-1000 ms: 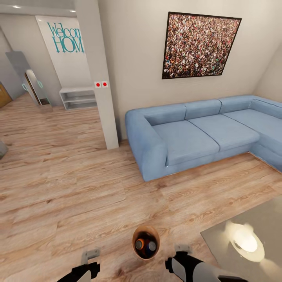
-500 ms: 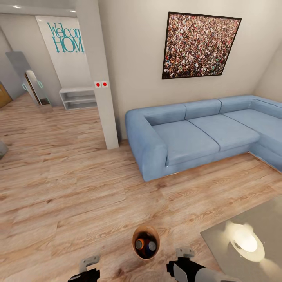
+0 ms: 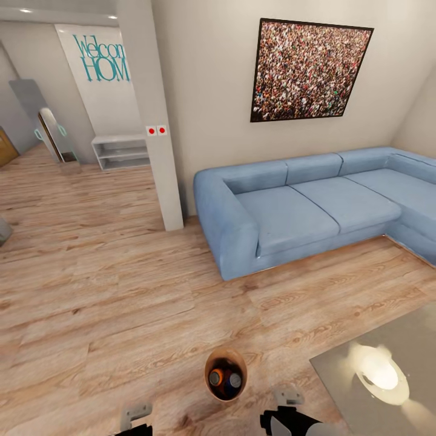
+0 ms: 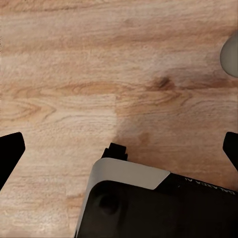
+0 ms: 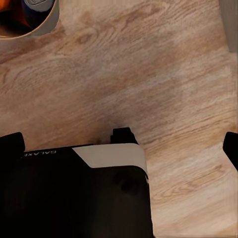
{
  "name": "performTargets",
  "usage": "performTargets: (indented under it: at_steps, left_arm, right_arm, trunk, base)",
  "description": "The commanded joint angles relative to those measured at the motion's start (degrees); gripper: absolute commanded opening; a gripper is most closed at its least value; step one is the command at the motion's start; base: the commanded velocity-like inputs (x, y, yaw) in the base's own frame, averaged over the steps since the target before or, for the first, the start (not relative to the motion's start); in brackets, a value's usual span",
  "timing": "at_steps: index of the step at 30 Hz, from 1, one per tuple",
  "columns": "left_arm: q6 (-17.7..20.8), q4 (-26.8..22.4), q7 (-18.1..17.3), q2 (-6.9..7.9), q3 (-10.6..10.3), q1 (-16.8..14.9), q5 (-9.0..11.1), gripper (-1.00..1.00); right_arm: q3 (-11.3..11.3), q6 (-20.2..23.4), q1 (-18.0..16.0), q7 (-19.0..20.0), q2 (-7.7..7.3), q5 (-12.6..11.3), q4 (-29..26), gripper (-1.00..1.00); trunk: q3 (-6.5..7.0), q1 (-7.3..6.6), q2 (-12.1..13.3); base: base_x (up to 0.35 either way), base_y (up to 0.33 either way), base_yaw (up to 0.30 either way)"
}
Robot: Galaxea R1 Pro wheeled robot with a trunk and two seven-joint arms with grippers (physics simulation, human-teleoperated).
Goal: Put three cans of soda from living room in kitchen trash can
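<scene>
Left gripper (image 4: 119, 148): in its wrist view the two dark fingertips sit at opposite edges of the picture, wide apart, nothing between them but wood floor (image 4: 99, 74). Right gripper (image 5: 119, 144): same in its own wrist view, fingertips far apart, empty, base of the robot below. In the head view both grippers are cut off at the bottom edge, left (image 3: 136, 416) and right (image 3: 287, 399), one to each side of the trash can.

Trash can (image 3: 225, 373): stands upright on the floor between the two grippers, close to the robot, touching neither. Brown inside. Part of its rim (image 5: 29, 22) cuts into the right wrist view.

Cans of soda (image 3: 224, 379): standing inside the bin. One orange with a silvery top and one blue are readable; a third shape behind them is dark and I cannot tell it for certain.

Progress, as judged: cans look collected, but the bin is in the living room, with blue sofa (image 3: 290, 212), crowd picture (image 3: 309, 71) and glass table (image 3: 381, 369) nearby. If the bin belongs in the kitchen, carrying it there is what remains.

Hard to make out: count of cans; the bin's handle slot; any kitchen. Hallway at far left is small and vague.
</scene>
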Motion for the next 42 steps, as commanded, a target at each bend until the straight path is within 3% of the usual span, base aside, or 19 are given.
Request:
performTargets:
  at_steps: [1,9,16,42]
  left_arm:
    - [-0.11,0.00,0.00,0.00,-0.01,0.19,0.00,1.00]
    - [-0.73,0.28,0.07,0.00,-0.01,1.16,0.08,1.00]
    - [-1.72,4.51,0.06,-0.06,-0.01,1.44,-0.05,1.00]
    - [-2.45,5.48,0.08,0.01,-0.01,5.14,-0.10,1.00]
  right_arm:
    - [0.01,-0.02,0.14,0.00,-0.16,-0.01,-0.03,1.00]
    - [-0.03,-0.16,1.22,0.00,-1.50,-0.07,-0.10,1.00]
    - [-0.01,-0.17,2.07,0.00,-2.78,-0.15,-0.05,1.00]
    - [-0.05,-0.18,6.17,0.00,-4.28,-0.16,0.00,1.00]
  trunk:
    - [0.00,0.00,0.00]
    - [0.00,0.00,0.00]
    - [0.00,0.00,0.00]
    - [0.00,0.00,0.00]
  base:
    - [0.000,0.000,0.000]
    - [0.000,0.000,0.000]
    - [0.000,0.000,0.000]
    - [0.000,0.000,0.000]
